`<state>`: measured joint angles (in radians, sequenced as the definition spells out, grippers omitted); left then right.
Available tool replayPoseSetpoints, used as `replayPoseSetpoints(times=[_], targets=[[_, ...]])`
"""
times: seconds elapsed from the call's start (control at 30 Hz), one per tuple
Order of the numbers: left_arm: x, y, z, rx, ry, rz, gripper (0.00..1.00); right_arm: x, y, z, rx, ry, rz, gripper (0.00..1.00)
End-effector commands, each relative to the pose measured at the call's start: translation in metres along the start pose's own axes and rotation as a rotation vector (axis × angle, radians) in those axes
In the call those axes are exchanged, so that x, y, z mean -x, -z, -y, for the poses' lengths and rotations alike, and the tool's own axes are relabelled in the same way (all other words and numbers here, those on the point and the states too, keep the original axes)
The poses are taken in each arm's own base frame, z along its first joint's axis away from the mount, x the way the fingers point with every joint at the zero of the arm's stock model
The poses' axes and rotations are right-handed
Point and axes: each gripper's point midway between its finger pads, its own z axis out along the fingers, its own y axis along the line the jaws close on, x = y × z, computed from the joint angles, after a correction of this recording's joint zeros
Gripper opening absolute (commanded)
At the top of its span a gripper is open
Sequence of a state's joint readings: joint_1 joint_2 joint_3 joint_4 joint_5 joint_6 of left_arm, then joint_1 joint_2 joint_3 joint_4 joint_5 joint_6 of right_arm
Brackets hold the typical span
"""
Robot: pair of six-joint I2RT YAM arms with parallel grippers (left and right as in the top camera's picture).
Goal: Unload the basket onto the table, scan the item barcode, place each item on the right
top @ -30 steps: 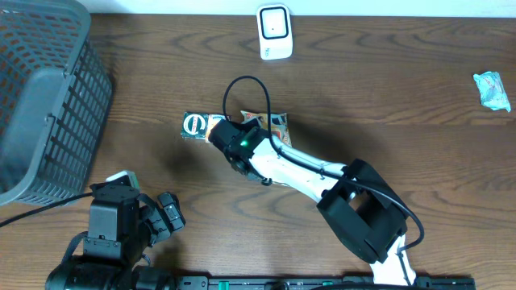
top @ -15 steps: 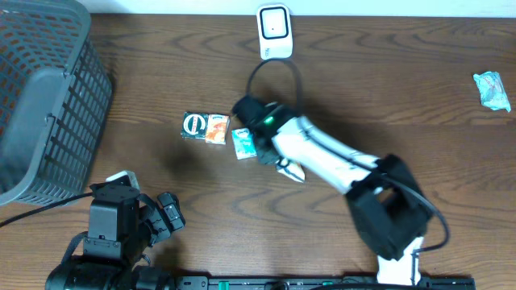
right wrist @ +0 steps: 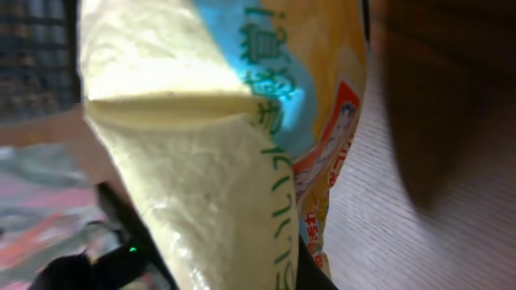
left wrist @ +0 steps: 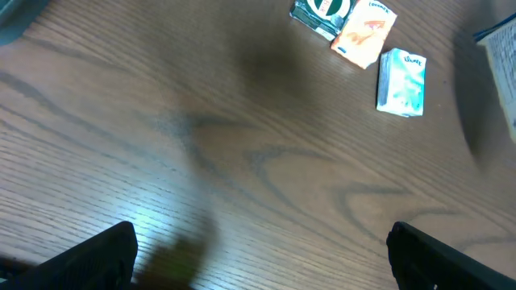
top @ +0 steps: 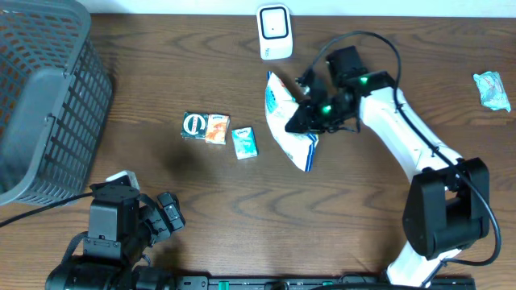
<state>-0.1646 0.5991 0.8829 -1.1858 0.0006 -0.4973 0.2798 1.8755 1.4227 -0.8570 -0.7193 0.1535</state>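
The item is a cleaning-product bag point(top: 286, 121), white and blue with yellow print. It hangs above the table's middle, with my right gripper point(top: 306, 117) shut on its right edge. In the right wrist view the bag point(right wrist: 226, 145) fills the frame between the dark fingers point(right wrist: 121, 246) of the right gripper point(right wrist: 218, 270). No barcode shows on it. The white scanner point(top: 274, 32) stands at the table's back edge, just up and left of the bag. My left gripper point(top: 167, 213) rests at the front left; in its wrist view it point(left wrist: 262, 258) is open over bare wood.
A grey basket point(top: 44, 97) fills the back left corner. Two small packs point(top: 204, 126) and a pale blue tissue pack point(top: 244, 142) lie left of the bag. A crumpled teal wrapper point(top: 492, 89) lies at the far right.
My right gripper closed on the cleaning-product bag, lifted it off the table's middle and swung it right and back toward the scanner. The left arm has not moved.
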Motion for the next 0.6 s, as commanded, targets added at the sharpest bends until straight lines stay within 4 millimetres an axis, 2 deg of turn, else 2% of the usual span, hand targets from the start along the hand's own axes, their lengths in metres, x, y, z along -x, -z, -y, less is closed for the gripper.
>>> replayPoseSetpoints(times=[0.0, 0.13, 0.2, 0.27, 0.37, 0.57], targets=[[0.000, 0.000, -0.002, 0.009, 0.000, 0.005, 0.98, -0.014, 0.002, -0.004, 0.172, -0.012, -0.008, 0.01], [0.000, 0.000, -0.002, 0.009, 0.000, 0.005, 0.98, -0.031, -0.010, 0.035, 0.148, -0.143, 0.001, 0.01], [0.000, 0.000, -0.002, 0.009, 0.000, 0.005, 0.98, -0.041, -0.014, 0.061, 0.073, -0.220, 0.001, 0.01], [0.000, 0.000, -0.002, 0.009, 0.000, 0.005, 0.98, -0.046, -0.010, 0.081, -0.007, -0.276, 0.003, 0.07], [0.000, 0.000, -0.002, 0.009, 0.000, 0.005, 0.98, -0.049, 0.002, 0.101, -0.099, -0.328, 0.004, 0.19], [0.000, 0.000, -0.002, 0.009, 0.000, 0.005, 0.97, -0.046, 0.045, 0.133, -0.347, -0.399, -0.003, 0.31]])
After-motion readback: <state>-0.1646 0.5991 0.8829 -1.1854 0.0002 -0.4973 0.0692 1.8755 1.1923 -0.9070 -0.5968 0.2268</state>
